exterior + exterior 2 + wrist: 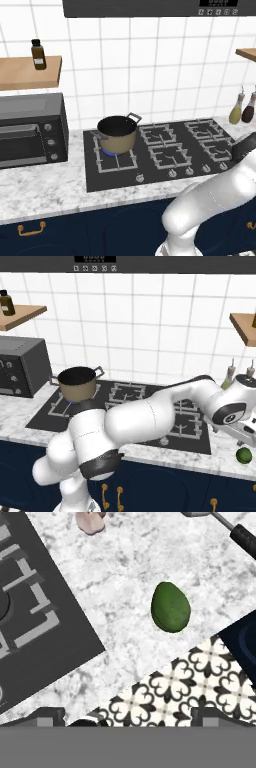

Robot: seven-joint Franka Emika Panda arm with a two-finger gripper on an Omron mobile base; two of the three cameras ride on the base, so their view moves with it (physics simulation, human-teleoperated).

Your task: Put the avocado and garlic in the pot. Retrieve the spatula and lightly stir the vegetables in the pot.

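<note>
- The avocado lies on bare marble desk, right of centre in the hand view, near the desk's front edge.
- Open marble rings it; the hob edge is well left.
- Garlic sits top left; a dark handle top right.
- The pot stands on the hob's left burner.
- Tool: fingertips barely visible, spread wide apart, holding nothing.

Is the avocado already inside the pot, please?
No, the avocado lies on the marble counter beside the stove, while the pot stands on a far burner.
</note>
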